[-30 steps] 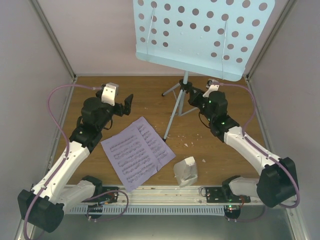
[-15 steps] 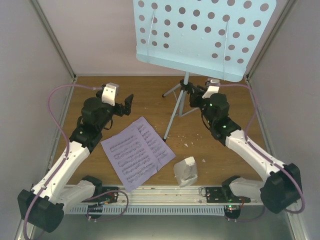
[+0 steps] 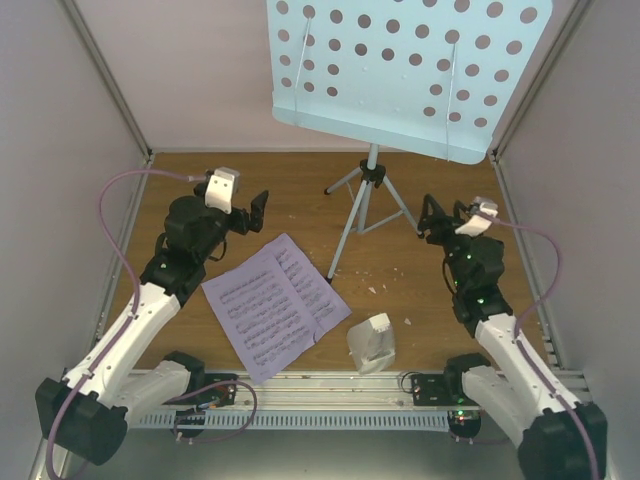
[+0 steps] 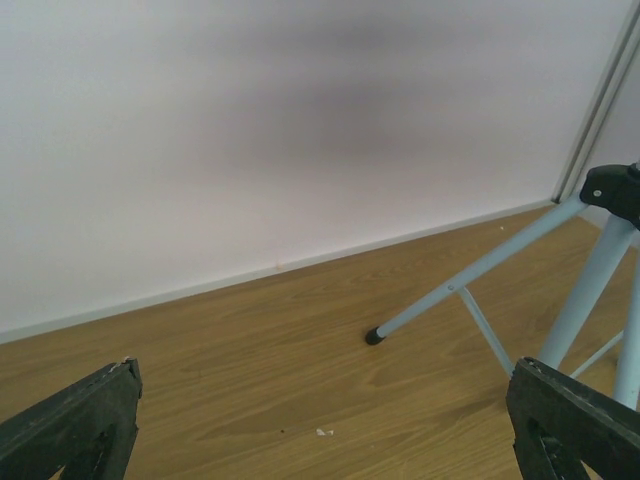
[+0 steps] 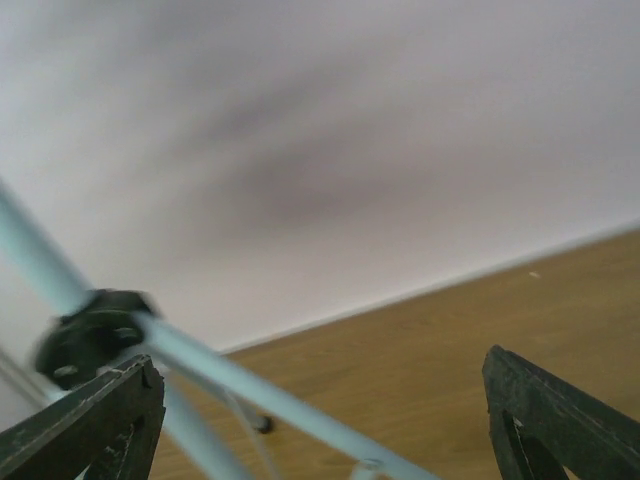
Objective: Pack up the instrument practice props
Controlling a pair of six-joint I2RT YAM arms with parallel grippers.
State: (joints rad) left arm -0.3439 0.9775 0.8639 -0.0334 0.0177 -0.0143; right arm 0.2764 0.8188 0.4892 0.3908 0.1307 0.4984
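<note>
The pale-blue music stand stands at the back on its tripod (image 3: pixel 356 215), its hole-punched tray (image 3: pixel 405 70) high above. Lavender sheet music (image 3: pixel 275 305) lies flat in the middle, and the white metronome (image 3: pixel 371 343) stands near the front edge. My left gripper (image 3: pixel 250 214) is open just left of the tripod, above the pages' far corner. Its wrist view shows a tripod leg (image 4: pixel 470 285) ahead between wide fingers (image 4: pixel 70 430). My right gripper (image 3: pixel 435 222) is open, right of the tripod and apart from it. A blurred leg (image 5: pixel 250 385) and the black hub (image 5: pixel 95 335) lie ahead.
Small white crumbs (image 3: pixel 372 290) are scattered on the wooden floor (image 3: pixel 300 195) around the tripod feet. Pale walls (image 3: pixel 180 70) close in the back and both sides. A metal rail (image 3: pixel 320 385) runs along the near edge by the arm bases.
My right gripper opened, let go of the tripod near its hub and drew back to the right and nearer. The left arm has not moved.
</note>
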